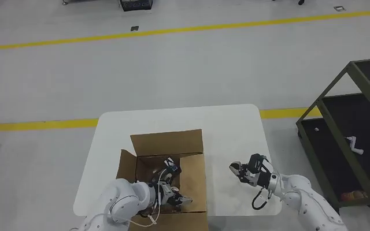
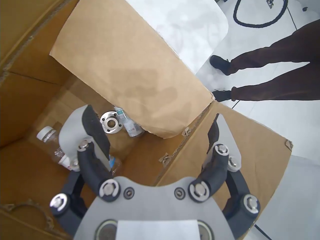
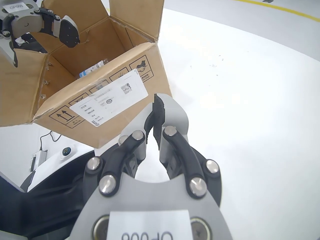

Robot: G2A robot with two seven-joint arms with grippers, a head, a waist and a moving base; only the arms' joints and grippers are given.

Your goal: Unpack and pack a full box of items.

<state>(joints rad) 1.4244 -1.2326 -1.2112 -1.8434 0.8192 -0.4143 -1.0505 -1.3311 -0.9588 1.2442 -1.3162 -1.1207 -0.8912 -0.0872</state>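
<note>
White arms (image 1: 118, 205), grey black-padded claws (image 2: 152, 113), silver screws (image 2: 108, 188)

Holds the left gripper (image 2: 152, 121) wide open, the right gripper (image 3: 155, 116) pinched closed.
Bends the left arm (image 1: 121, 205) in close, wrist tipped downward, fingers (image 2: 93, 126) well apart and gripping nothing. Stretches the right arm (image 1: 300, 196) forward and angles it toward the left, dark pads (image 3: 160, 118) pressed together with nothing between. Sets the two grippers well apart from each other.
</note>
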